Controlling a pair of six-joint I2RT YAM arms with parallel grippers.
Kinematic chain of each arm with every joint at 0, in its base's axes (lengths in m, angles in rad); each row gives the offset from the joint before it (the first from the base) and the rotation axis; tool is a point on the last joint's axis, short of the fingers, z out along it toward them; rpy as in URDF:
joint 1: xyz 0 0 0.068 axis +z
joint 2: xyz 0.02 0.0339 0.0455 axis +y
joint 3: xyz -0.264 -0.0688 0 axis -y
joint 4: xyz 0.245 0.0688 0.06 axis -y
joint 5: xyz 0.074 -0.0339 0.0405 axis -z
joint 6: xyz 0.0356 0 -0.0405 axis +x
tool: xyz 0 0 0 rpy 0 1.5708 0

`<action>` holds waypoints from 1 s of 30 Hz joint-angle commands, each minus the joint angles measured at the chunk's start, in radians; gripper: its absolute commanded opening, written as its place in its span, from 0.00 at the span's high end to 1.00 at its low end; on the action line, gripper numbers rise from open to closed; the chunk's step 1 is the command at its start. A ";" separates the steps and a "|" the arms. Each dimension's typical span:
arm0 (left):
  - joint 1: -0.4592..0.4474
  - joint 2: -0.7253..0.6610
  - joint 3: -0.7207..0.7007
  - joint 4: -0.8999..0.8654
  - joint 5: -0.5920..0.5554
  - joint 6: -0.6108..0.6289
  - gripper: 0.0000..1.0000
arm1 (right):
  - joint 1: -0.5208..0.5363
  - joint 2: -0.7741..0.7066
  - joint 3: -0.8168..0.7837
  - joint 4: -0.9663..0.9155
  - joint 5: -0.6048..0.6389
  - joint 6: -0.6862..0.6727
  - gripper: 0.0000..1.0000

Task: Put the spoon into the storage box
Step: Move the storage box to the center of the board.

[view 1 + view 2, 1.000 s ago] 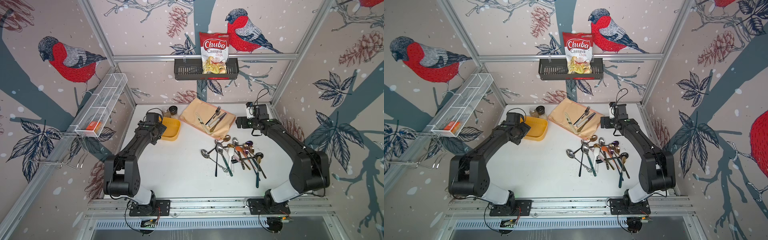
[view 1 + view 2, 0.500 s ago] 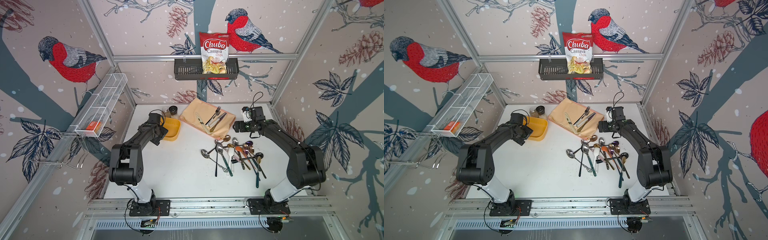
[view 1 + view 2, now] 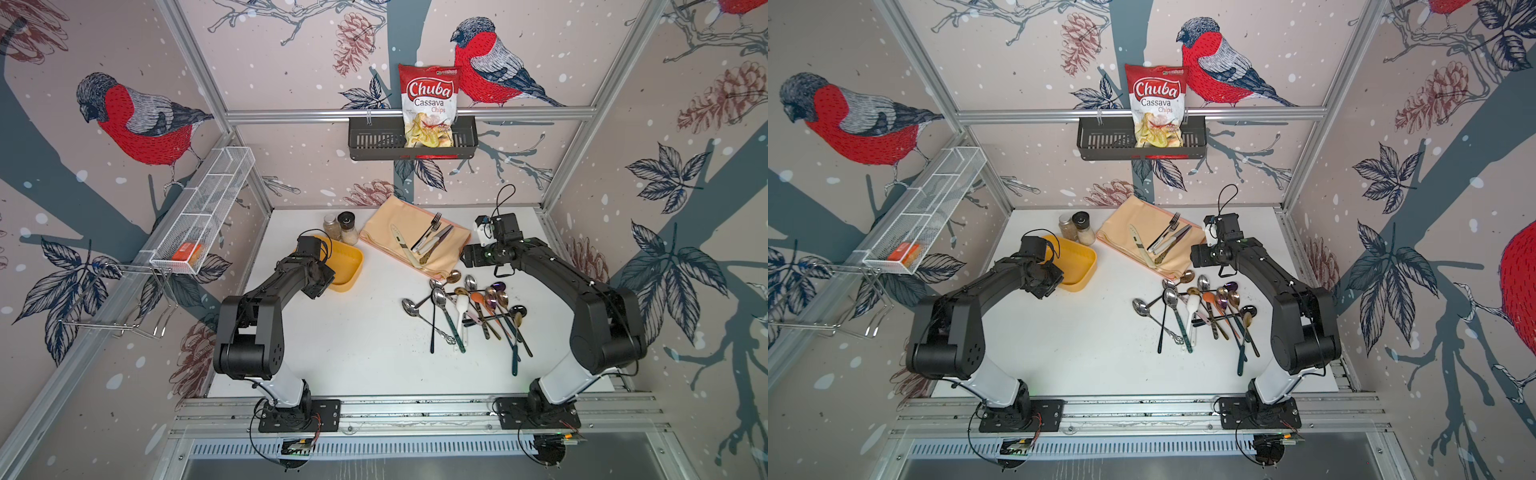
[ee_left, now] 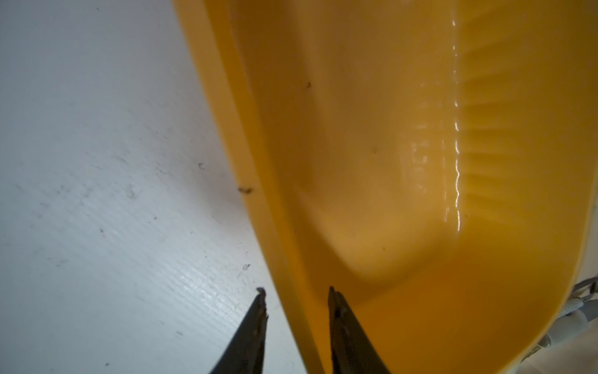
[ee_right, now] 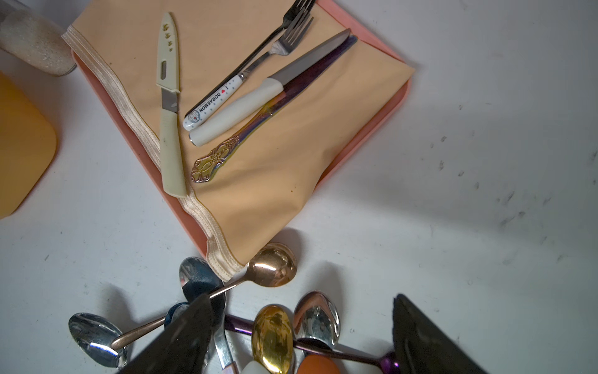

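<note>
**Left tool** [image 4: 296,301]: closing on the rim of the storage box [image 4: 356,129]. One finger [image 4: 255,323] stands outside the wall over the bench [image 4: 97,162], and the other stands inside the box. In both top views the box [image 3: 347,266] [image 3: 1079,266] lies flat on the left part of the bench, with its left side covered by the left wrist.

**Storage box:** a shallow yellow plastic tray with rounded corners. The floor is smooth and glossy, the inner wall carries a row of moulded ribs, and a few dark specks sit on the plastic.

**Right tool** [image 5: 301,298]: jaws wide apart and holding nothing, above the far end of the heap of spoons [image 3: 469,307] [image 3: 1204,307]. In the right wrist view one finger [image 5: 181,333] overlaps the handle of the rose-gold spoon [image 5: 273,265]. Whether they touch cannot be told.

**Spoons:** the bowl of the rose-gold spoon lies just beside the corner of the peach cloth [image 5: 259,145]. Silver, gold, purple, orange and white spoons lie crossed over one another, with their bowls mostly toward the cloth. The heap lies on the right part of the bench, well apart from the storage box, whose corner [image 5: 19,145] shows at the edge of the right wrist view.

**Surroundings:** a sheathed knife [image 5: 168,107], two forks [image 5: 284,39] and two table knives lie on the cloth. Two shakers [image 3: 345,228] stand between the cloth and the box, just behind the box.
</note>
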 commanded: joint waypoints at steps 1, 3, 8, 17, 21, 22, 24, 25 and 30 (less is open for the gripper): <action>0.001 -0.027 -0.018 -0.055 0.014 0.062 0.74 | 0.014 0.005 0.010 -0.030 0.003 -0.013 0.14; -0.001 -0.042 -0.027 -0.074 0.024 0.095 0.80 | 0.025 0.004 0.012 -0.039 0.003 -0.017 0.15; -0.008 -0.056 -0.032 -0.134 0.035 0.173 0.89 | 0.050 0.000 0.016 -0.065 0.013 -0.018 0.15; -0.093 -0.056 -0.030 -0.224 0.061 0.298 0.95 | 0.111 -0.017 0.024 -0.147 0.059 0.023 0.18; -0.138 -0.051 -0.025 -0.267 0.053 0.354 0.95 | 0.150 -0.065 -0.003 -0.173 0.097 0.048 0.20; -0.150 -0.052 -0.023 -0.276 0.046 0.366 0.95 | 0.163 -0.082 -0.012 -0.180 0.107 0.057 0.21; -0.171 -0.051 -0.024 -0.290 0.039 0.394 0.98 | 0.190 -0.109 -0.027 -0.195 0.134 0.075 0.23; -0.182 -0.049 -0.020 -0.298 0.030 0.406 0.98 | 0.206 -0.123 -0.034 -0.206 0.152 0.089 0.25; -0.228 -0.038 0.005 -0.342 -0.030 0.458 0.97 | 0.288 -0.175 -0.076 -0.242 0.196 0.167 0.31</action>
